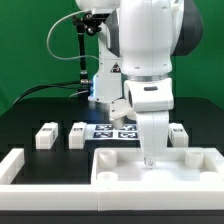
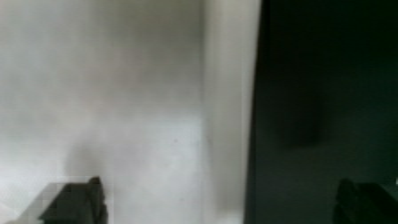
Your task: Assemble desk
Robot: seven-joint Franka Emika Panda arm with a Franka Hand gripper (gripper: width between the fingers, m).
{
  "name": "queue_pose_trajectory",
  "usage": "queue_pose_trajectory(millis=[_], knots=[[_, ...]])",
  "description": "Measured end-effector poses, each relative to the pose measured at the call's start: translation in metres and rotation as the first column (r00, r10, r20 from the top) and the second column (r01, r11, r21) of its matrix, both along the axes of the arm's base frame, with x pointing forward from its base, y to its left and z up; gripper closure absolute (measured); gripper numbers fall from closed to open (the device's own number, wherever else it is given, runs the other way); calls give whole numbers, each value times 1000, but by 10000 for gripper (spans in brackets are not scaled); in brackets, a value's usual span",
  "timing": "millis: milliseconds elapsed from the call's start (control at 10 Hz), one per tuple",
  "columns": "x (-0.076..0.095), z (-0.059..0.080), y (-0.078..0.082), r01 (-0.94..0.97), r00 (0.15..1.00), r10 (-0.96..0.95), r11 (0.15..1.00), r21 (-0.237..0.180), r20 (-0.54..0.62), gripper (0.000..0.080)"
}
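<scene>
1. Gripper [image 1: 150, 158]: pointed straight down at the lower middle of the exterior view, stood open, clasped nothing.
2. Fingertips [image 2: 71, 203]: showed dark and wide apart in the wrist view, with blurred white surface and darkness between.
3. Tabletop panel [image 1: 190, 178]: lay flat at the lower right of the exterior view, directly under the gripper; contact could not be told.
4. Legs: sat loose on the black table [image 1: 40, 105] behind the panel, first leg [image 1: 47, 135] and second leg [image 1: 77, 135] toward the exterior view's left, third leg [image 1: 178, 133] toward its right.
5. Marker board [image 1: 112, 131]: lay between second and third leg.
</scene>
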State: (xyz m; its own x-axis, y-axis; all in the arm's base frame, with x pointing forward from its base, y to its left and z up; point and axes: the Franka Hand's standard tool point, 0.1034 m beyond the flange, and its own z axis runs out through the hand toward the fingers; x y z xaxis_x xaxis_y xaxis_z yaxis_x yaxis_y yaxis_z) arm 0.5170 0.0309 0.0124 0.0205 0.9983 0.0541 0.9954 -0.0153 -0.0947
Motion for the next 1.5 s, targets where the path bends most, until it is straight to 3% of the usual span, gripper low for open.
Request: queue_pose_trajectory(millis=[400,700,900,1200,1500], knots=[[1,1,0,10,1000,-10,1000,-1,2,150],[2,35,12,182,983,-181,983,-26,32,150],[9,64,27,450,893,-449,890,-69,22,150],[14,71,56,672,740,-672,736,-76,39,150],[13,70,57,785,618,-785,614,-84,35,150]])
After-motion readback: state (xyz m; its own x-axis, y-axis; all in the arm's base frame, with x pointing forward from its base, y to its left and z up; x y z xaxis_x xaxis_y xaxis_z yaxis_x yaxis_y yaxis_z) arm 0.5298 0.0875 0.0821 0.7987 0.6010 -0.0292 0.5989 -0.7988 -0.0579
